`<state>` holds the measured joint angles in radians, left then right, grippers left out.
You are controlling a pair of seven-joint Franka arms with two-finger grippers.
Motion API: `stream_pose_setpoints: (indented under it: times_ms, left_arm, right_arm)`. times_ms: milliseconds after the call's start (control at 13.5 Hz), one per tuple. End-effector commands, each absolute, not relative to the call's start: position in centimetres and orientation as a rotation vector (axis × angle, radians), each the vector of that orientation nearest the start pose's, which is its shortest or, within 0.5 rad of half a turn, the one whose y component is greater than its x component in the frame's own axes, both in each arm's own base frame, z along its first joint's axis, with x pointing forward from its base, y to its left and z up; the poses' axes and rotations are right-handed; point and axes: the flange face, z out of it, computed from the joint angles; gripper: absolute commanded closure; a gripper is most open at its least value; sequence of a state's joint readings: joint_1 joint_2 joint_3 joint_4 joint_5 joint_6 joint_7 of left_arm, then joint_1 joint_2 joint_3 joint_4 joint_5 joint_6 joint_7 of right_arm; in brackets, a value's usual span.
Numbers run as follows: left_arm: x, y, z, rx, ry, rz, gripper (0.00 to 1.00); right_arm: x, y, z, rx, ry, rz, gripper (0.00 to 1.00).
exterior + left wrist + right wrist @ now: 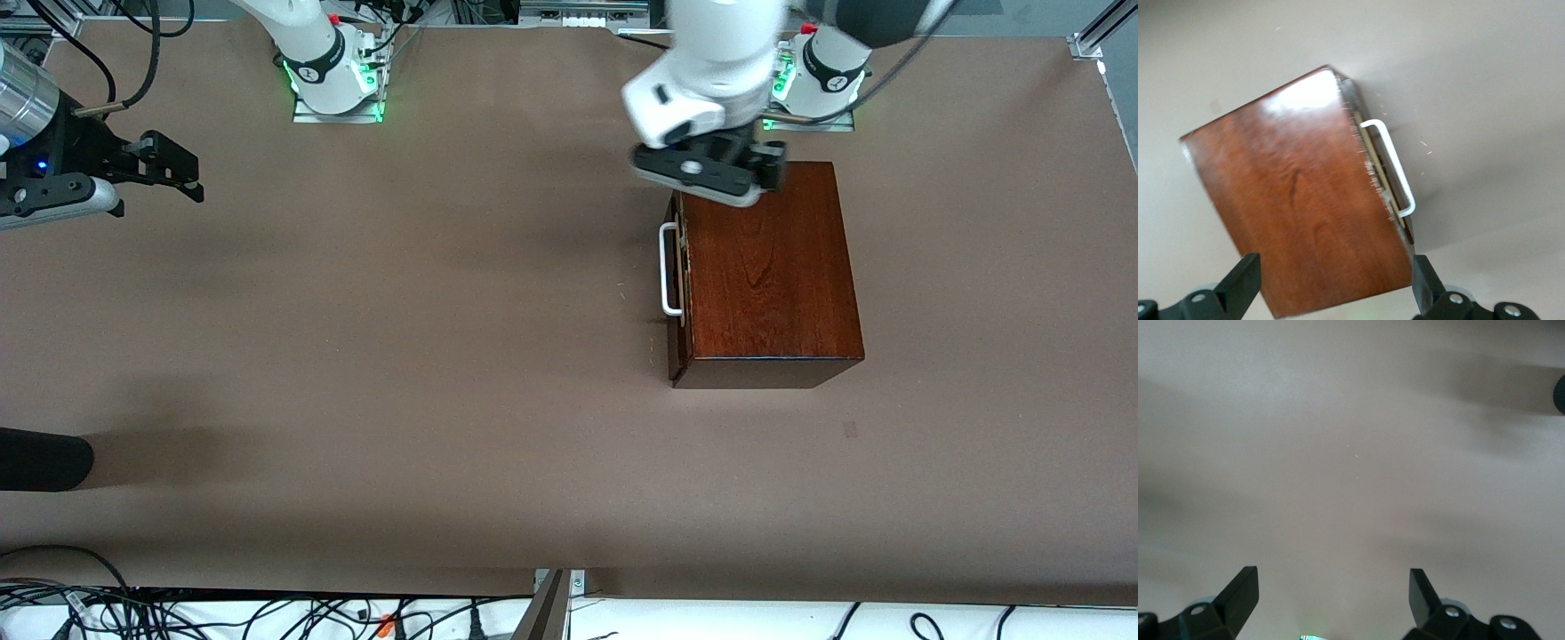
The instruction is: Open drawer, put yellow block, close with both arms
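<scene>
Front view shows the box (769, 271) with its drawer (679, 284) all but flush, handle (669, 269) facing the right arm's end of the table; no yellow block is visible in any view; the left gripper (711, 173) hangs over the box's edge nearest the bases, jaws spread and empty; the right gripper (173, 169) waits well apart from the box, at the right arm's end of the table, jaws spread too. Risks, as I judge them: the left gripper could come down onto the box lid rather than the handle; a one-sided pull might slide the whole box; and with no block in sight, the placing step may stall.
</scene>
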<state>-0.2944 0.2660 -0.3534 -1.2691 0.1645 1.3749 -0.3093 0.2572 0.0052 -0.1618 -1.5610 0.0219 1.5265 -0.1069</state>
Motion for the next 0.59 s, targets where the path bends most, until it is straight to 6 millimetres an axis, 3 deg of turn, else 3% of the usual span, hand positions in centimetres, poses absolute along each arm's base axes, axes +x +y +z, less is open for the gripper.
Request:
stream_pose_setpoints:
  times_ms: [0, 223, 519]
  left_arm:
    - [53.6, -24.8, 61.8, -3.074, 0.260, 0.209, 0.00]
    - [54.3, -18.2, 61.9, -3.065, 0.085, 0.184, 0.00]
    - [54.9, -9.9, 61.2, -3.093, 0.097, 0.177, 0.00]
  right_arm:
    - [55.0, 5.4, 62.7, -3.119, -0.305, 0.045, 0.00]
    - [55.0, 5.4, 62.7, -3.119, -0.305, 0.045, 0.00]
    - [55.0, 5.4, 62.7, -3.119, -0.305, 0.045, 0.00]
